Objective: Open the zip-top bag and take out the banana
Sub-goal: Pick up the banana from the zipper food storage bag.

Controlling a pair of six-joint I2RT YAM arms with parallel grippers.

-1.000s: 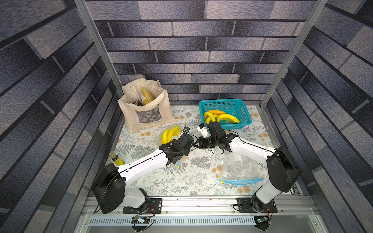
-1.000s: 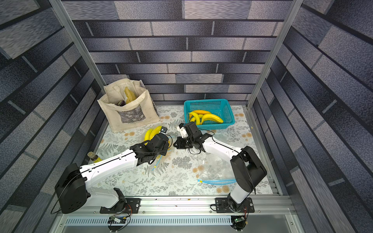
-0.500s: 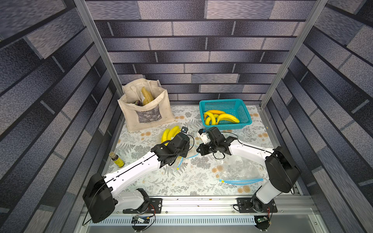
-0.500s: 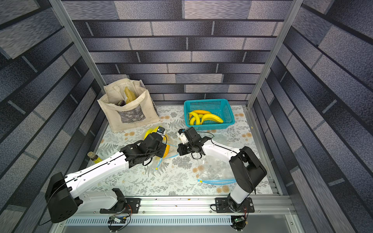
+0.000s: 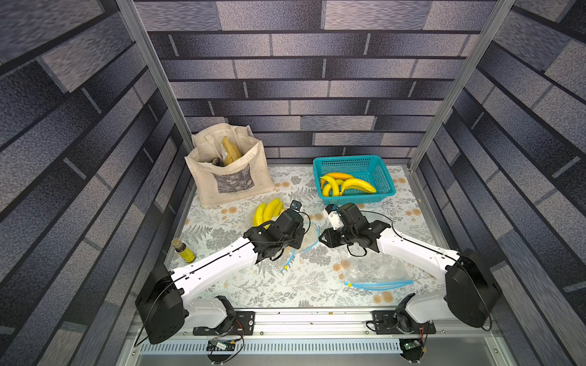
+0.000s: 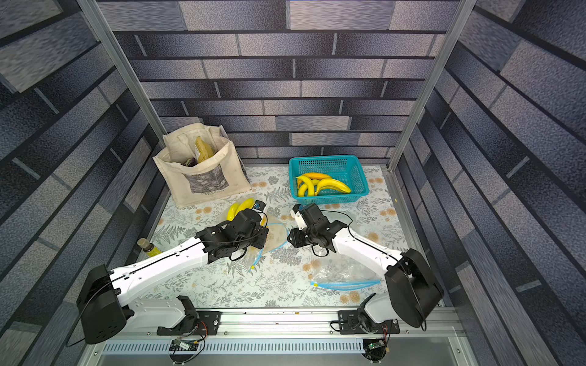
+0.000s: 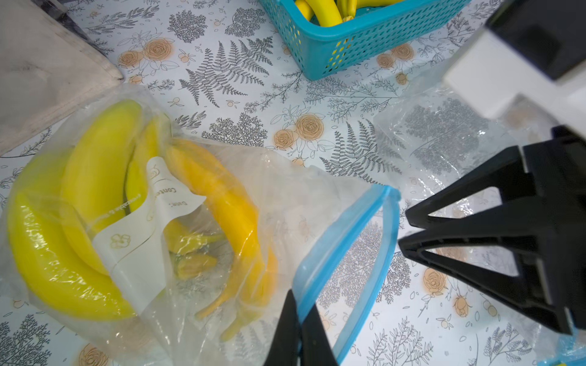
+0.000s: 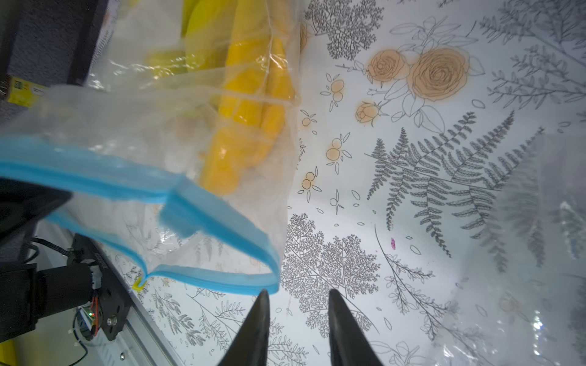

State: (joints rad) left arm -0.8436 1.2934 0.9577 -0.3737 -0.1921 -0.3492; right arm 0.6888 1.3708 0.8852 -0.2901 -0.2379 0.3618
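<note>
Two tools at mouth: left tool (image 7: 299, 332) clamped on blue strip (image 7: 342, 247) of zip-top bag (image 7: 279, 196); right tool (image 8: 298, 293) part-open, empty, just beside it; bananas (image 7: 92, 177) lie beyond, nearer left arm.

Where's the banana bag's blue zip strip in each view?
Top view: blue zip strip near centre, beside the bagged bananas.
Top view: strip there too.
Left wrist: strip pinched in left fingers.
Right wrist: strip just ahead of open right fingers.
Shared landmark: the bagged bananas.
</note>
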